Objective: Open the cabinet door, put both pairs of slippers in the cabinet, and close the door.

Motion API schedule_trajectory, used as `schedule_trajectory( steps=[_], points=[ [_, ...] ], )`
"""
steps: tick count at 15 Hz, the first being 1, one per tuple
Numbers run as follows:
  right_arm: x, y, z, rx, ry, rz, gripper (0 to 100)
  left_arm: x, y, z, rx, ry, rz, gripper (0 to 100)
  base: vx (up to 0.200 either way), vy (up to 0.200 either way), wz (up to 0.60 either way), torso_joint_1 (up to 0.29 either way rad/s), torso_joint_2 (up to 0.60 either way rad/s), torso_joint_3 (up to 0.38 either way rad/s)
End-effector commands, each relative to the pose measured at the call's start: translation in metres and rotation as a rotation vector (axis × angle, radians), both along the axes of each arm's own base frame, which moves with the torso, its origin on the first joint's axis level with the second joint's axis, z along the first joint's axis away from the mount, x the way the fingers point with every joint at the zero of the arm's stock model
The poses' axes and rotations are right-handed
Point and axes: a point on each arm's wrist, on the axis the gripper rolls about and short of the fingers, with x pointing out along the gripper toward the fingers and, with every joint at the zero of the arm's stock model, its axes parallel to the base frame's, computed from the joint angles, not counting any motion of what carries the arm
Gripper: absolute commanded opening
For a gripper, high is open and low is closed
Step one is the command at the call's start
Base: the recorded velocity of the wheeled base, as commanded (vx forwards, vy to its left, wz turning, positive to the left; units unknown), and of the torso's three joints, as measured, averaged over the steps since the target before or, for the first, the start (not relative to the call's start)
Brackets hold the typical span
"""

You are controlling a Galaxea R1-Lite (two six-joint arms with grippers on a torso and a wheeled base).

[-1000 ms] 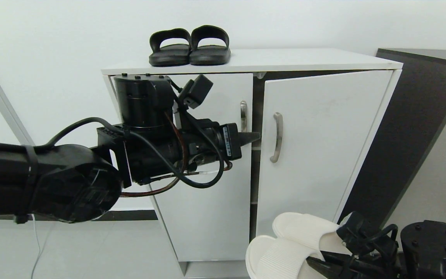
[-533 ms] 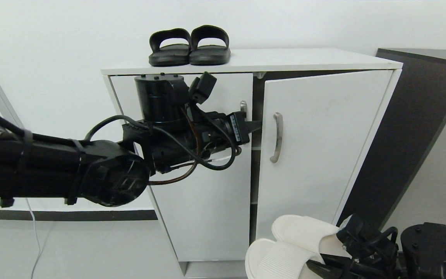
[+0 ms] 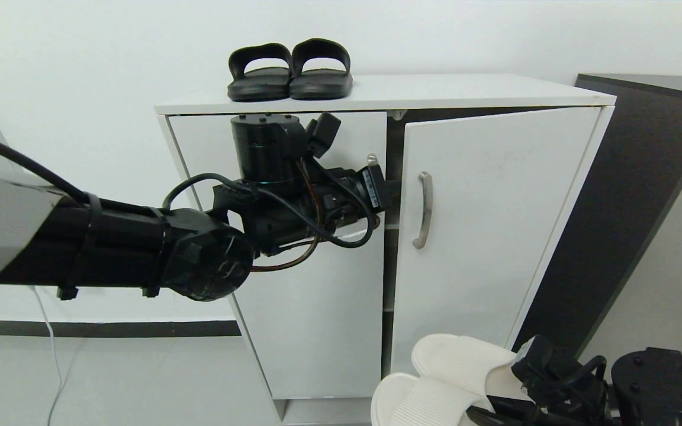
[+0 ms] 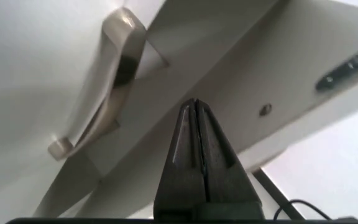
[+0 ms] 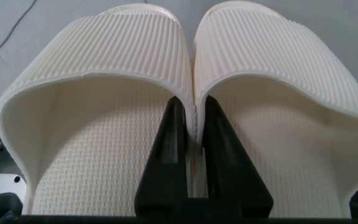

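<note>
1. A white two-door cabinet [image 3: 465, 89] stands against a pale wall. Its right door [image 3: 495, 248] is ajar, leaving a dark gap beside the left door [image 3: 311, 319], which sits flush.
2. Each door carries a curved brushed-metal handle. The right door's handle [image 3: 423, 210] is in plain sight, and the left door's handle [image 3: 372, 160] is partly hidden behind the left arm.
3. A pair of black rubber slide slippers [image 3: 289, 71] sits side by side on the cabinet's top, towards its left end.
4. The left gripper [image 4: 196, 109] has its jaws pressed together with nothing between them. Its tip is at the gap between the doors, at handle height and just beside the left door's handle.
5. The right gripper [image 5: 193, 109] is low, in front of the bottom of the right door. Its jaws pinch the two adjoining inner walls of a pair of cream-white ribbed foam slippers [image 5: 129, 81], with one finger inside each slipper.
6. The cream-white slippers are outside the cabinet, side by side with their toes towards it.
7. A dark grey panel [image 3: 631, 195] stands just to the right of the cabinet.
</note>
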Motion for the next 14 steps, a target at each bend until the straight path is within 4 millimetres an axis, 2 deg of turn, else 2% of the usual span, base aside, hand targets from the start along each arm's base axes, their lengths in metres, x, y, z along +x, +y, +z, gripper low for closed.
schedule_trajectory(
  steps=[1, 2, 7, 11, 14],
  points=[
    [-0.002, 0.002, 0.000, -0.002, 0.001, 0.014, 0, 0.007, -0.003, -0.006, 0.004, 0.009, 0.002, 0, 0.000, 0.000, 0.00, 0.000, 0.00, 0.000],
    [-0.003, 0.002, -0.001, -0.005, 0.005, 0.017, 0, 0.009, -0.005, -0.007, 0.003, 0.010, 0.004, 0, 0.000, 0.000, 0.00, 0.000, 0.00, 0.000],
    [-0.003, 0.002, -0.002, -0.007, 0.009, 0.022, 0, 0.010, -0.010, -0.012, 0.011, 0.016, -0.005, 0, -0.200, 0.000, 0.00, 0.000, 0.00, 0.002],
    [-0.008, 0.003, -0.003, -0.009, 0.012, 0.045, 0, -0.034, -0.049, -0.017, 0.009, -0.008, -0.127, 0, -0.200, 0.000, 0.00, -0.001, 0.00, 0.001],
    [-0.009, 0.003, -0.003, -0.009, 0.014, 0.048, 0, -0.044, -0.060, -0.016, -0.020, -0.057, -0.161, 0, -0.200, 0.000, 0.00, 0.001, 0.00, 0.002]
  ],
)
